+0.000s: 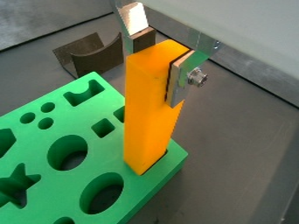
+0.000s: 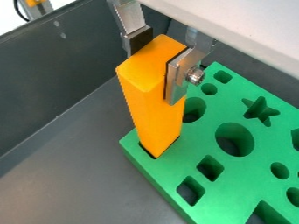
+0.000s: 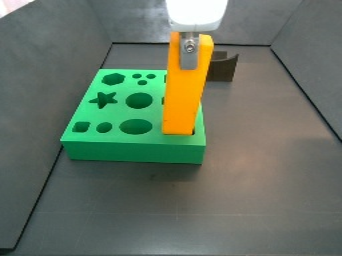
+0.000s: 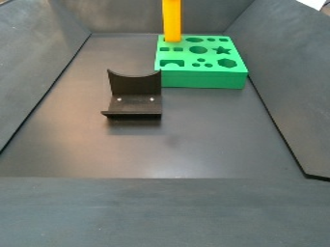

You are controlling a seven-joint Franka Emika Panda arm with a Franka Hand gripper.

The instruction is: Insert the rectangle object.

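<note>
The rectangle object (image 1: 149,122), a long orange-yellow bar, stands upright with its lower end in a slot at a corner of the green block (image 1: 35,144). It shows in both wrist views (image 2: 146,109) and both side views (image 3: 182,95) (image 4: 172,19). My gripper (image 1: 160,77) is at the bar's top, one silver finger (image 1: 177,79) flat against one side and the dark pad of the other against the opposite side, shut on the bar. It also shows in a wrist view (image 2: 158,77) and a side view (image 3: 189,55). In a side view the gripper is above the picture's edge.
The green block (image 3: 127,125) (image 4: 206,68) (image 2: 233,166) has several shaped holes: star, circles, squares. A small dark grey U-shaped holder (image 4: 131,95) (image 1: 87,52) (image 3: 225,65) stands on the dark floor beside the block. Sloping grey bin walls (image 4: 45,87) surround the floor.
</note>
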